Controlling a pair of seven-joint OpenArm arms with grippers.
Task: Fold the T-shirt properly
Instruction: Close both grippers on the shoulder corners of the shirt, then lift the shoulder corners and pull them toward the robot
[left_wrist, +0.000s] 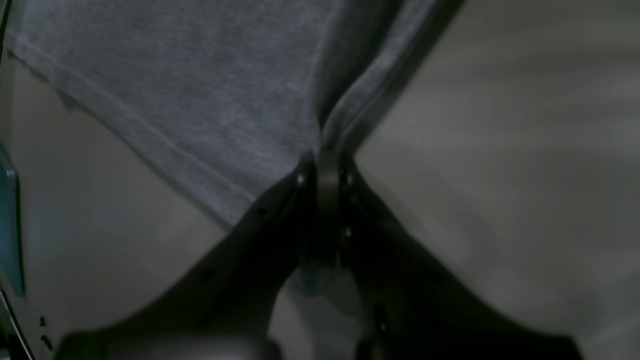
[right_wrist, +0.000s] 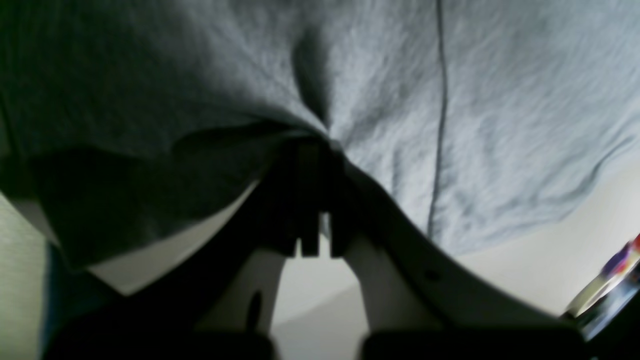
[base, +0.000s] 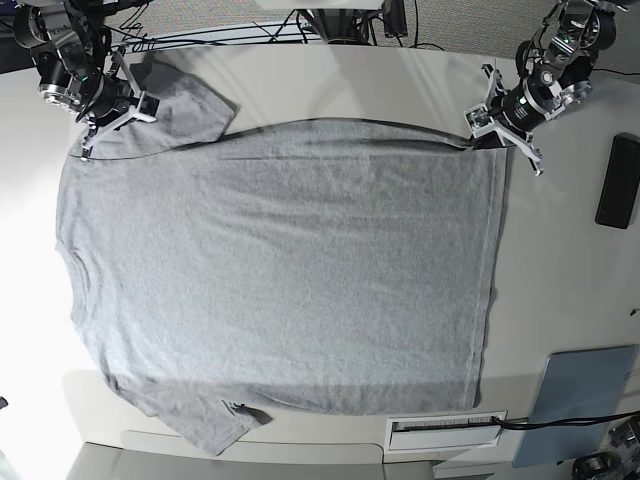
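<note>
The heather-grey T-shirt (base: 280, 270) lies spread flat on the pale table (base: 560, 260), plain side up, with the neck at the left and the hem at the right. My left gripper (base: 487, 135) is at the far hem corner. In the left wrist view it (left_wrist: 325, 160) is shut on the T-shirt's (left_wrist: 200, 90) edge, with a taut crease running away from the tips. At the far left shoulder, beside the far sleeve (base: 185, 100), sits my right gripper (base: 100, 125). The right wrist view shows it (right_wrist: 312, 145) shut on bunched T-shirt (right_wrist: 450, 100) cloth.
A black flat object (base: 617, 182) lies at the table's right edge. A blue-grey pad (base: 585, 392) and a white strip (base: 445, 428) sit at the near right. Cables run along the far edge. The near sleeve (base: 205, 425) pokes out at the bottom left.
</note>
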